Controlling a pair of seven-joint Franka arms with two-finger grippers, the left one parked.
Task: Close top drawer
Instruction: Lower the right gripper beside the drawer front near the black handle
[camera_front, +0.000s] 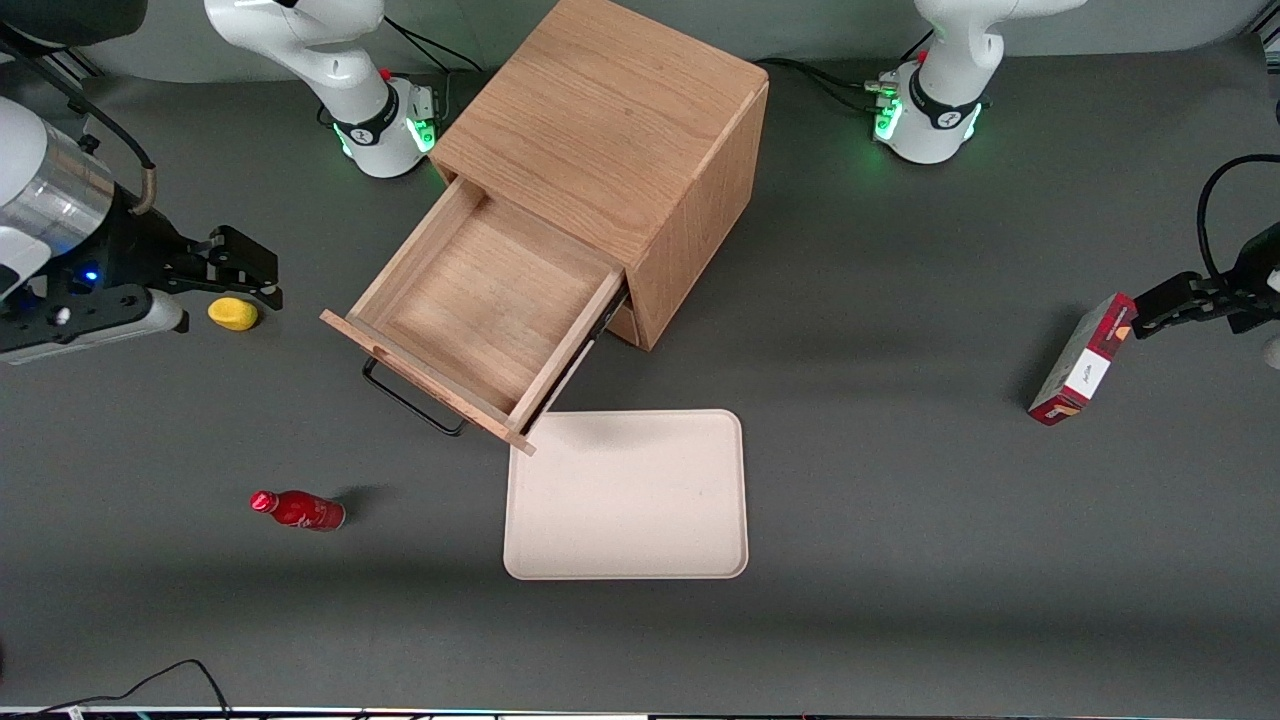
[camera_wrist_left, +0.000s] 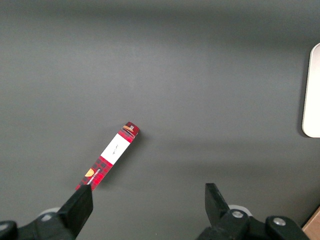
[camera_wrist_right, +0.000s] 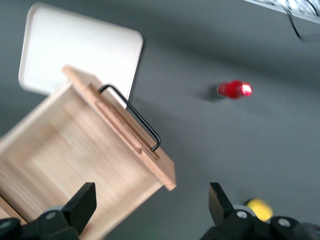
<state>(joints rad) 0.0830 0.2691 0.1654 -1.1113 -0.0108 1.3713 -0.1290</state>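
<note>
The top drawer (camera_front: 480, 310) of the light oak cabinet (camera_front: 620, 130) is pulled far out and is empty inside. Its flat front carries a thin black bar handle (camera_front: 410, 405), which also shows in the right wrist view with the drawer (camera_wrist_right: 75, 160) and handle (camera_wrist_right: 132, 117). My gripper (camera_front: 245, 265) hangs open above the table toward the working arm's end, apart from the drawer and well above its side wall. Its dark fingers (camera_wrist_right: 82, 202) are spread wide over the drawer's corner with nothing between them.
A yellow object (camera_front: 232, 313) lies just under my gripper. A red bottle (camera_front: 298, 510) lies nearer the front camera. A beige tray (camera_front: 628, 495) sits in front of the drawer. A red box (camera_front: 1082, 360) stands toward the parked arm's end.
</note>
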